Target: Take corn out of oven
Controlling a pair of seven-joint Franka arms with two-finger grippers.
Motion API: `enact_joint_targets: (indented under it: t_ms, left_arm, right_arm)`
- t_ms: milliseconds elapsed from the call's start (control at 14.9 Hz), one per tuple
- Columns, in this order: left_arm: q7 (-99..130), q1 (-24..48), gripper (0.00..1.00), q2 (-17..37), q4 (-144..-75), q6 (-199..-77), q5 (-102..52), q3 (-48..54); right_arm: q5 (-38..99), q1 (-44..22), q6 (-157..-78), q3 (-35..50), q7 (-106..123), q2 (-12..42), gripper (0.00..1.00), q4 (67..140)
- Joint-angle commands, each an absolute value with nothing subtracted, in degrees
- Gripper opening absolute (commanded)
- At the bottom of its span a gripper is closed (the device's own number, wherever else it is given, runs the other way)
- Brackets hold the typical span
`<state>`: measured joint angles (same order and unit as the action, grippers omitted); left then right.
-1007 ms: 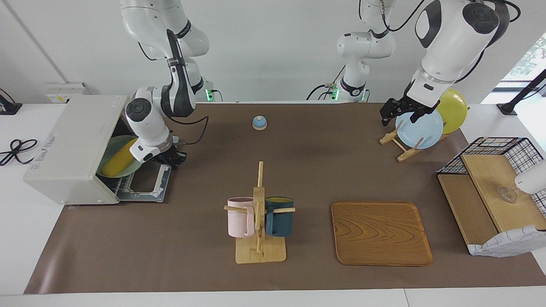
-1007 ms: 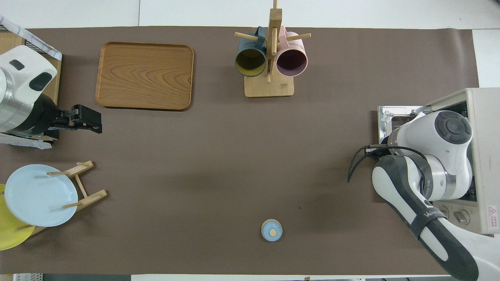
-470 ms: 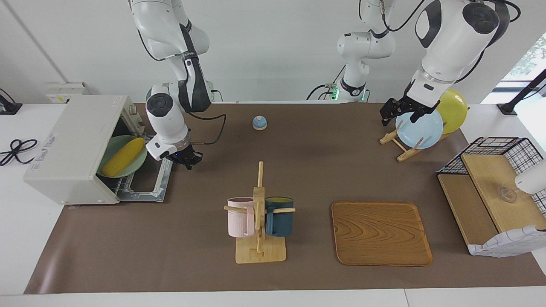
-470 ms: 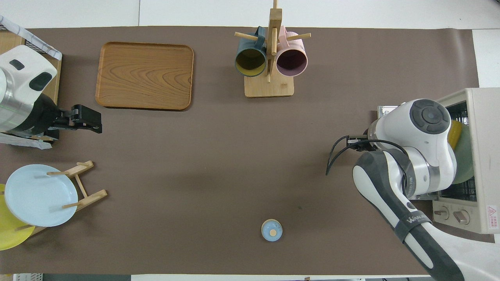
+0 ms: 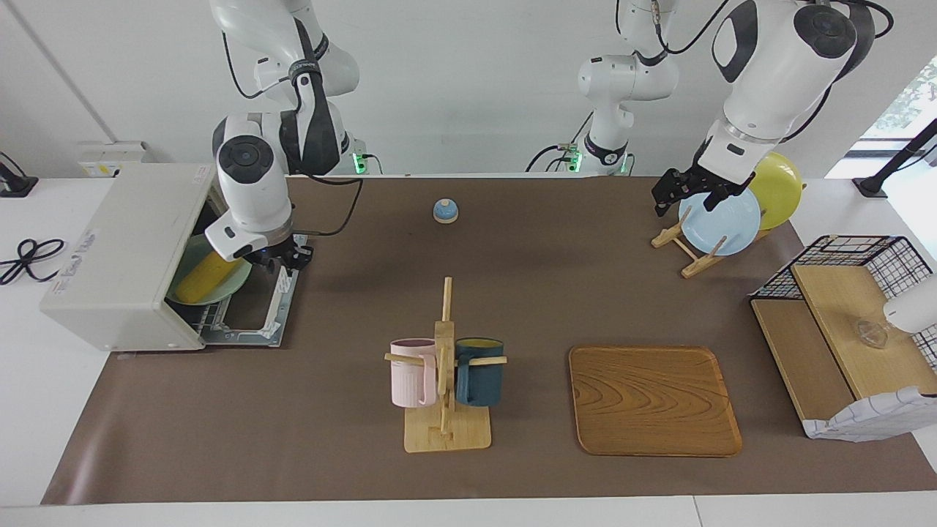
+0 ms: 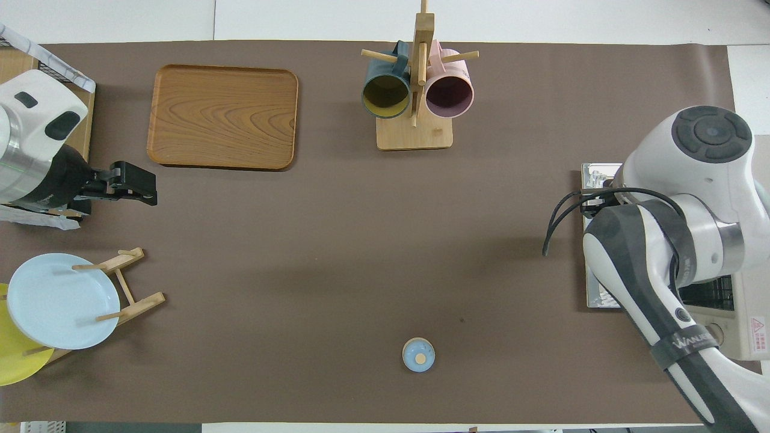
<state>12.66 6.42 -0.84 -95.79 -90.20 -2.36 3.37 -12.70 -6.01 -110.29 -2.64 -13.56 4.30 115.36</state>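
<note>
The off-white oven point(image 5: 124, 249) stands at the right arm's end of the table with its door point(image 5: 252, 311) dropped open. The yellow corn point(image 5: 199, 282) lies on a green plate point(image 5: 223, 284) inside the oven, on the wire rack. My right gripper point(image 5: 282, 258) hangs just in front of the oven's opening, over the open door, beside the plate and apart from the corn. In the overhead view the right arm covers the corn; only the door point(image 6: 595, 294) and a corner of the oven point(image 6: 743, 328) show. My left gripper point(image 5: 684, 192) waits open and empty over the table between the plate rack and the wooden tray.
A small blue bell point(image 5: 445, 211) sits near the robots at mid table. A wooden mug rack point(image 5: 445, 380) holds a pink and a dark blue mug. A wooden tray point(image 5: 654, 400), a plate rack with a light blue plate point(image 5: 721, 222) and a yellow plate point(image 5: 779, 189), and a wire shelf point(image 5: 842, 329) stand toward the left arm's end.
My right gripper drew away from the oven toward mid table, then came back to the oven's opening, higher than before. The corn stayed on the green plate. The left arm has not moved.
</note>
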Motion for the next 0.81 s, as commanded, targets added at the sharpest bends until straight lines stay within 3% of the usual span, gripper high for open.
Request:
enact_joint_targets:
  t_ms: [0,201,739]
  left_arm:
    - [13.0,6.1,1.0,-1.7,-96.0,-89.8,-1.4,3.6]
    - [13.0,6.2,1.0,-1.7,-96.0,-89.8,-1.4,3.6]
    - [13.0,6.2,1.0,-1.7,-95.9,-90.3,-1.4,3.6]
  right_arm:
    - [-13.9,-2.7,-110.0,-2.4,-9.4,3.9,0.37,116.5]
    - [-13.9,1.6,-110.6,-2.4,-3.7,3.9,0.36,116.6]
    - [-13.9,2.2,-116.4,-2.3,-3.7,3.3,0.33,119.8]
